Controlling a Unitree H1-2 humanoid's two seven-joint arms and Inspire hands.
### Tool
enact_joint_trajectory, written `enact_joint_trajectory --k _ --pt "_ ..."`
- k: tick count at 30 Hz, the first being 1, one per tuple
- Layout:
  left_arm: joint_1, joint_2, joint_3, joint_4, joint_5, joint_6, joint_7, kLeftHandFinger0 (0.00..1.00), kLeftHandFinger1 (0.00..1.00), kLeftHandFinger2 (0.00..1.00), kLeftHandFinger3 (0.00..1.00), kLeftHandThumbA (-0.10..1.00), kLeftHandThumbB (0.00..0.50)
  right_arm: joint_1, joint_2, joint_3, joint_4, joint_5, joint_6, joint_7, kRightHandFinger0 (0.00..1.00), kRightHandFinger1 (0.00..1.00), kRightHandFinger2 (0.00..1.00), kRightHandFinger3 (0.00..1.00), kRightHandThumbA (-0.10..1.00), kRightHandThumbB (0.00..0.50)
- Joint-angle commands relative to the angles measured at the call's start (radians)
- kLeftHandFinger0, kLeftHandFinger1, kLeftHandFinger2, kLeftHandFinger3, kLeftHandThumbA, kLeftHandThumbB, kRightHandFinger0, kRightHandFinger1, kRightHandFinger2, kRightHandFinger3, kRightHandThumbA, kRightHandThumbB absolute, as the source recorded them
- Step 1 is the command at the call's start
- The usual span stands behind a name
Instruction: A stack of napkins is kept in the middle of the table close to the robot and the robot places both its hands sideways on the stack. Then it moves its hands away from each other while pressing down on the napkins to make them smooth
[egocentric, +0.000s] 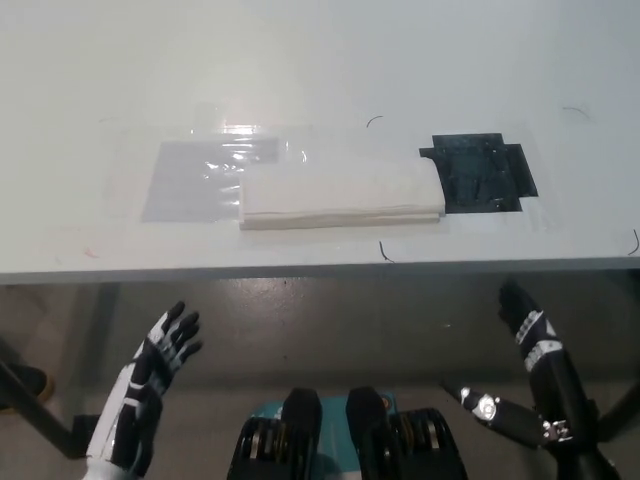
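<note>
Bright, even overhead light washes the white surface (320, 60) pale; glare glints off the clear plastic sheet (215, 165). The floor (330, 320) below lies dim, the picture slightly soft.

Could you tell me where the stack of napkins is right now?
In the head view, the stack of napkins lies mid-table near the front edge, between a grey patch and a black patch.

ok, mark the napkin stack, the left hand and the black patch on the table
napkin stack (342, 190): head view, middle of top sheet.
left hand (150, 375): head view, back of hand.
black patch (482, 173): head view, its centre.
</note>
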Motion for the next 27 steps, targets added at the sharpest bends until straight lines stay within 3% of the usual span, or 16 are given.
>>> enact_joint_trajectory --k 1,5,8,11,14,15,19,21,23,27 --pt "-0.071 0.030 -0.016 -0.108 -0.073 0.033 -0.052 1.00 1.00 1.00 1.00 1.00 0.305 -0.062 0.000 0.005 -0.111 0.015 0.011 0.018 1.00 1.00 1.00 1.00 1.00 0.212" --pt "-0.210 0.020 -0.008 -0.142 -0.070 0.093 -0.027 1.00 1.00 1.00 1.00 1.00 0.317 -0.184 0.025 0.005 -0.144 0.035 0.096 0.011 1.00 1.00 1.00 1.00 1.00 0.191" --pt "-0.316 -0.001 0.004 -0.123 -0.066 0.119 -0.003 1.00 1.00 1.00 1.00 1.00 0.345 -0.285 0.046 -0.001 -0.125 0.078 0.144 0.009 1.00 1.00 1.00 1.00 1.00 0.210" --pt "-0.426 -0.019 0.009 -0.080 -0.074 0.150 0.005 1.00 1.00 1.00 1.00 1.00 0.323 -0.388 0.061 -0.017 -0.065 0.118 0.169 0.008 1.00 1.00 1.00 1.00 1.00 0.205" --pt "-0.506 -0.031 0.013 -0.015 -0.041 0.162 0.017 1.00 1.00 1.00 1.00 1.00 0.300 -0.463 0.082 -0.033 0.004 0.153 0.181 0.004 1.00 1.00 1.00 1.00 1.00 0.238" --pt "-0.561 -0.047 0.016 0.047 -0.013 0.153 0.036 1.00 1.00 1.00 1.00 1.00 0.274 -0.517 0.087 -0.038 0.074 0.150 0.156 0.008 1.00 1.00 1.00 1.00 1.00 0.243" --pt "-0.712 -0.075 0.024 0.269 0.022 0.111 0.061 1.00 1.00 1.00 1.00 1.00 0.271 -0.648 0.107 -0.052 0.261 0.173 0.125 0.024 1.00 1.00 1.00 1.00 1.00 0.245" --pt "-0.743 -0.078 0.025 0.321 0.028 0.102 0.064 1.00 1.00 1.00 1.00 1.00 0.281 -0.674 0.112 -0.057 0.305 0.172 0.109 0.024 1.00 1.00 1.00 1.00 1.00 0.239" --pt "-0.827 -0.090 0.032 0.461 0.035 0.116 0.080 1.00 1.00 1.00 1.00 1.00 0.322 -0.751 0.132 -0.078 0.422 0.182 0.102 0.009 1.00 1.00 1.00 1.00 1.00 0.213" --pt "-0.956 -0.105 0.050 0.711 0.038 0.069 0.109 1.00 1.00 1.00 1.00 1.00 0.299 -0.871 0.152 -0.121 0.630 0.212 0.077 0.007 1.00 1.00 1.00 1.00 1.00 0.211"
